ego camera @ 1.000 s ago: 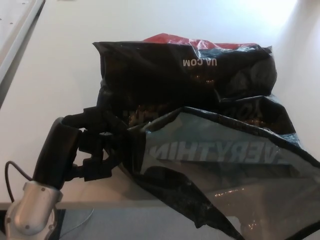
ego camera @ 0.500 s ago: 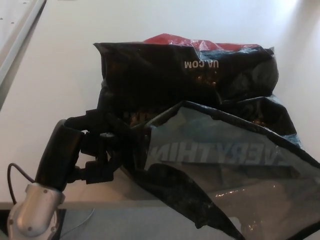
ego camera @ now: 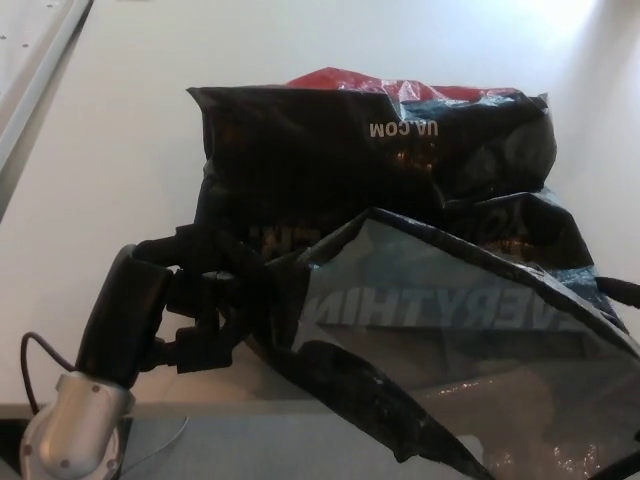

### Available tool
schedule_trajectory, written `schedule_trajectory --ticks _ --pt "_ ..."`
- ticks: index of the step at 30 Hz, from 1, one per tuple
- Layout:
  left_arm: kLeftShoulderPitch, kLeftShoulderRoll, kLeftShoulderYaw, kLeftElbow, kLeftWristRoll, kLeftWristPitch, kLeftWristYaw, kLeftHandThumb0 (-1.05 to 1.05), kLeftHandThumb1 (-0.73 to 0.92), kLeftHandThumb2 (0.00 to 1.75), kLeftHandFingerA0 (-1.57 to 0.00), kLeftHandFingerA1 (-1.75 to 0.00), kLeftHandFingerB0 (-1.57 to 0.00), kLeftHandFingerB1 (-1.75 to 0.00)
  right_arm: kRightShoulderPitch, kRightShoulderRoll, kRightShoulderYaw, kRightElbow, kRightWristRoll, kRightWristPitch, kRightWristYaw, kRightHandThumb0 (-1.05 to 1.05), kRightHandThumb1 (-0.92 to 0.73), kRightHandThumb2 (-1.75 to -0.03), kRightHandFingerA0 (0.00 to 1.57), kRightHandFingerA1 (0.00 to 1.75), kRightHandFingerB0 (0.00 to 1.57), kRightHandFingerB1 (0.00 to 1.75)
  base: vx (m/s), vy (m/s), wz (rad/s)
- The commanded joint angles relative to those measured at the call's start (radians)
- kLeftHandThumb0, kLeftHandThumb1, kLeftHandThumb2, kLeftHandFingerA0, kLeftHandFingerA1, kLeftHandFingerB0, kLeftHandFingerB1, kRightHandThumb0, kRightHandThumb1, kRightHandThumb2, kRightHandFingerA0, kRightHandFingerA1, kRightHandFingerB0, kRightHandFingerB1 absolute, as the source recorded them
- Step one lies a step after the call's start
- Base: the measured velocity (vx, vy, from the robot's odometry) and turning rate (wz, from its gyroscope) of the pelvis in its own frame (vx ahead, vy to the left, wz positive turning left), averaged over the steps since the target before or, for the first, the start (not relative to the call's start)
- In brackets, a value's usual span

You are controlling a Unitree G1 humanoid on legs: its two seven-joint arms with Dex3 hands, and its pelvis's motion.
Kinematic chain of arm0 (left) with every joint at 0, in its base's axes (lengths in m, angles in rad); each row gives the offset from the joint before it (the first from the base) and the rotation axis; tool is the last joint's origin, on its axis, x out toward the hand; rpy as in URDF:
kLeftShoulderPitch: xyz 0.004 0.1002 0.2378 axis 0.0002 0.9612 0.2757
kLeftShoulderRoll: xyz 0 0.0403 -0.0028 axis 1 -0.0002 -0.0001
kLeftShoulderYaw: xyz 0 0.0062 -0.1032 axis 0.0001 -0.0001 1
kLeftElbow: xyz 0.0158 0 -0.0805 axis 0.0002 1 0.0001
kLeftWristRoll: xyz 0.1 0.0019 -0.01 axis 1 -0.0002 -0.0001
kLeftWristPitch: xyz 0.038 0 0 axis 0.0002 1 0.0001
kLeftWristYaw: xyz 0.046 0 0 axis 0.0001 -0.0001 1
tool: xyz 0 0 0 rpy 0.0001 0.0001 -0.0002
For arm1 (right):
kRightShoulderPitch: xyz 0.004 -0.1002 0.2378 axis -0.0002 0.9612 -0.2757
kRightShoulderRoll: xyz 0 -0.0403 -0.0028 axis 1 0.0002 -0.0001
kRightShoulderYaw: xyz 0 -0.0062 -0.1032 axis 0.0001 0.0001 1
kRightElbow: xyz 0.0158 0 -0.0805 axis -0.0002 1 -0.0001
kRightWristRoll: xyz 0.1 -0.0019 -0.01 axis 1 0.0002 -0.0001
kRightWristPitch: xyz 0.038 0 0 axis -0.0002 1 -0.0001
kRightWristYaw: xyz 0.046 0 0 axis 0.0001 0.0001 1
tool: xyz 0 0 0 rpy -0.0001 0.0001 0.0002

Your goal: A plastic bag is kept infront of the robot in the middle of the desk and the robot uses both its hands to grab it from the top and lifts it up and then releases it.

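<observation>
A black plastic bag [ego camera: 380,170] with white lettering and a red patch on its far top lies in the middle of the white desk [ego camera: 120,180]. Its near, glossy flap [ego camera: 450,320] is raised toward the camera and fills the lower right of the head view. My left hand [ego camera: 205,305] comes in from the lower left, its fingers closed on the flap's left edge. Only the tips of my right hand show, at the right edge; the raised flap covers that side.
A pale panel with a raised rim [ego camera: 35,60] runs along the upper left. The desk's front edge [ego camera: 200,410] crosses just under my left forearm. A thin cable [ego camera: 30,350] loops by my left wrist.
My left hand has hardly moved, with the flap's edge still in it. The flap has risen a little and bulges nearer the camera.
</observation>
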Motion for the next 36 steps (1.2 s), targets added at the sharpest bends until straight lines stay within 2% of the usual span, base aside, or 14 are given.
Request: schedule_trajectory --ticks 1,5,7,10,16,17,18,22,24,28,29,33,34,36 --pt "0.010 -0.003 0.003 -0.014 -0.019 0.014 0.003 -0.31 0.44 0.91 -1.17 -1.28 -0.93 -1.01 -0.032 0.003 0.056 0.013 -0.081 -0.050 -0.012 -0.07 -0.41 -0.51 0.99 1.75 0.07 0.13 0.00 0.000 0.00" --pt "0.013 -0.007 0.002 -0.019 -0.019 0.014 0.002 -0.32 0.45 0.90 -1.18 -1.29 -0.93 -1.03 -0.039 -0.002 0.091 -0.013 -0.118 -0.033 -0.014 -0.06 -0.42 -0.52 1.00 1.74 0.06 0.14 0.00 0.000 0.00" --pt "0.013 -0.001 0.001 -0.012 -0.012 -0.003 0.000 -0.38 0.59 0.60 -0.88 -1.65 -0.90 -1.14 -0.045 -0.016 0.087 0.003 -0.117 -0.056 -0.010 -0.04 -0.42 -0.51 0.97 1.75 0.07 0.17 0.00 0.000 0.00" --pt "0.012 0.003 0.004 -0.004 0.000 -0.013 0.006 -0.32 0.46 0.91 -1.18 -1.29 -0.94 -1.03 -0.049 -0.033 0.063 0.023 -0.100 -0.067 -0.001 -0.06 -0.42 -0.51 0.90 1.68 0.05 0.16 0.00 0.000 0.00" --pt "0.010 0.000 0.004 0.001 -0.001 -0.006 0.006 -0.39 0.60 0.62 -0.88 -1.62 -0.91 -1.04 -0.030 -0.074 -0.009 0.060 -0.064 -0.103 0.006 -0.10 -0.44 -0.48 0.88 1.75 0.09 0.19 0.00 0.000 0.00" --pt "0.010 -0.001 0.003 0.000 0.000 -0.005 0.007 -0.30 0.45 0.91 -1.17 -1.28 -0.92 -1.01 -0.027 -0.074 -0.014 0.062 -0.064 -0.108 0.005 -0.10 -0.44 -0.49 0.91 1.75 0.08 0.22 0.00 0.000 0.00" --pt "0.011 -0.003 0.001 -0.004 0.000 0.004 0.008 -0.38 0.60 0.58 -0.90 -1.62 -0.91 -1.13 -0.021 -0.074 -0.022 0.063 -0.068 -0.112 0.000 -0.14 -0.44 -0.49 0.93 1.75 0.09 0.24 0.00 0.000 0.00" --pt "0.014 -0.004 -0.003 -0.007 0.004 -0.001 0.008 -0.39 0.59 0.59 -0.87 -1.67 -0.89 -1.16 -0.009 -0.047 -0.035 0.072 -0.080 -0.139 -0.033 -0.11 -0.46 -0.51 0.98 1.75 0.09 0.28 0.00 0.000 0.00" --pt "0.014 -0.003 -0.003 -0.005 0.004 -0.004 0.009 -0.34 0.47 0.91 -1.17 -1.31 -0.92 -1.04 -0.011 -0.033 -0.036 0.078 -0.080 -0.159 -0.049 -0.10 -0.46 -0.52 1.01 1.75 0.08 0.29 0.00 0.000 0.00" --pt "0.015 -0.003 -0.005 0.000 0.006 -0.011 0.009 -0.39 0.59 0.59 -0.87 -1.67 -0.88 -1.18 -0.032 0.021 -0.040 0.084 -0.069 -0.191 -0.091 -0.09 -0.43 -0.54 1.07 1.75 0.10 0.27 0.00 0.000 0.00" --pt "0.016 -0.005 -0.006 -0.001 0.007 -0.006 0.011 -0.33 0.46 0.91 -1.17 -1.29 -0.92 -1.04 -0.041 0.033 -0.040 0.095 -0.065 -0.205 -0.097 -0.10 -0.44 -0.57 1.12 1.74 0.08 0.27 0.00 0.000 0.00" --pt "0.018 -0.010 -0.006 -0.002 -0.008 0.001 0.006 -0.31 0.46 0.91 -1.18 -1.29 -0.92 -1.02 -0.065 0.070 -0.035 0.082 -0.079 -0.190 -0.113 -0.12 -0.44 -0.56 1.10 1.75 0.10 0.23 0.00 0.000 0.00" --pt "0.018 -0.009 -0.005 0.002 -0.007 -0.006 0.006 -0.39 0.60 0.62 -0.88 -1.61 -0.91 -1.06 -0.071 0.080 -0.030 0.070 -0.080 -0.170 -0.111 -0.14 -0.45 -0.60 1.17 1.70 0.04 0.25 0.00 0.000 0.00" --pt "0.020 -0.008 -0.004 0.004 -0.001 -0.012 0.010 -0.31 0.46 0.91 -1.18 -1.28 -0.92 -1.01 -0.092 0.103 -0.015 0.075 -0.077 -0.162 -0.110 -0.12 -0.45 -0.55 1.00 1.75 0.03 0.29 0.00 0.000 0.00"
